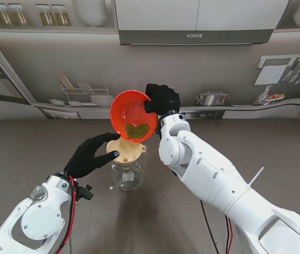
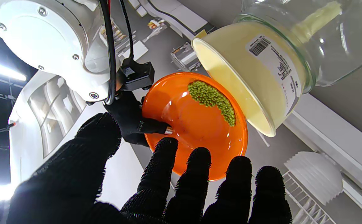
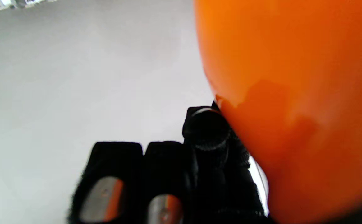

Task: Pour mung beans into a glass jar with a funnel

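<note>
Left hand (image 1: 89, 156) spread wide beside the funnel (image 1: 126, 151), hovering near the jar (image 1: 128, 174) mid-tabletop – right hand (image 1: 161, 99) grips the tilted bowl (image 1: 134, 115); tip slowly so beans (image 1: 137, 130) slide into the funnel – not over its rim

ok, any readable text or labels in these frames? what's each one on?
"BOSCH", seen upside down, on the range hood in the backdrop.
White sticker on the funnel: a barcode and small print, too small to read.
Nothing legible on the bowl, jar or hands.
</note>
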You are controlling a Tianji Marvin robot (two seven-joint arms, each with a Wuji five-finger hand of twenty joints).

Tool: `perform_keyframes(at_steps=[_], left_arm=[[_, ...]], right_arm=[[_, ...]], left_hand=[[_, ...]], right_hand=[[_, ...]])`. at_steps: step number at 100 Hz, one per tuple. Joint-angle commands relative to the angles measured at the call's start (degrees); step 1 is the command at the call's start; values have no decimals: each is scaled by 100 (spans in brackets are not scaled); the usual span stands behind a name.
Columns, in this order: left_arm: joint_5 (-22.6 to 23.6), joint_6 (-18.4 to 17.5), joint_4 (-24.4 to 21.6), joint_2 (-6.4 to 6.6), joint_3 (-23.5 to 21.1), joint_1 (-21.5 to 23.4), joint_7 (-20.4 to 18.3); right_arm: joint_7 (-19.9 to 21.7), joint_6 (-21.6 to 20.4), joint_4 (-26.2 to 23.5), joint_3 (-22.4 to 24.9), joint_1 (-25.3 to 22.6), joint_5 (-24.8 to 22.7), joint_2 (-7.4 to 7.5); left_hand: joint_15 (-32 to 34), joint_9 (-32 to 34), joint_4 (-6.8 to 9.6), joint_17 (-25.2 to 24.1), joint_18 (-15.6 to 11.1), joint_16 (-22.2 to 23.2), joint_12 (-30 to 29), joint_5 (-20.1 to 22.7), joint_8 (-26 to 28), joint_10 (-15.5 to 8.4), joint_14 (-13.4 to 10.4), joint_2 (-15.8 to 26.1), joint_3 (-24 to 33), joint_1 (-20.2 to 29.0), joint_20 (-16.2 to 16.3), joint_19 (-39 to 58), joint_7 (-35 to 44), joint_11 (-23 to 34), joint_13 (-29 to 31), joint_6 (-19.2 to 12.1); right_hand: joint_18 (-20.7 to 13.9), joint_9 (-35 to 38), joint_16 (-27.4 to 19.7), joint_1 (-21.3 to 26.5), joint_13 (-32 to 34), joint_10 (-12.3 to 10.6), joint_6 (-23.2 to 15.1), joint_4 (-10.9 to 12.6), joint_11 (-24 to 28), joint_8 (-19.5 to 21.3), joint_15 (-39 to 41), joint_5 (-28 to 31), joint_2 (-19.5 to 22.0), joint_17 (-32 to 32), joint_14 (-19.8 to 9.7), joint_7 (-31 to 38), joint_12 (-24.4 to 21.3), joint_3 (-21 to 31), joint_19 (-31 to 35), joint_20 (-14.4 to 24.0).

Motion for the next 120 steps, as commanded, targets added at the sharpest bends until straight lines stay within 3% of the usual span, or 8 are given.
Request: perform_keyframes(at_steps=[1, 120], left_arm=[[-24, 18, -14, -26, 10, 13, -108], [-68, 83, -38, -30, 19, 17, -119]], right_arm=[[-94, -111, -53, -25, -13, -79, 9], [-1231, -283, 175, -525, 55, -1375, 86]], left_hand=[[-130, 65, 169, -74, -105, 3, -34, 21, -26, -38, -136, 207, -124, 53, 66, -209, -1, -69, -99, -21], [-142, 62, 174, -99, -105, 0, -36, 21, -27, -9, -132, 244, -161, 52, 67, -215, -4, -73, -118, -4]], right_hand=[[-853, 541, 133, 369, 86, 480, -499, 39, -120, 172, 556, -23, 244, 314, -859, 296, -19, 607, 1066, 89], [-1065, 488, 178, 274, 94, 352, -560, -4, -47, 121, 519, -176, 323, 329, -1070, 444, -57, 614, 1051, 104]])
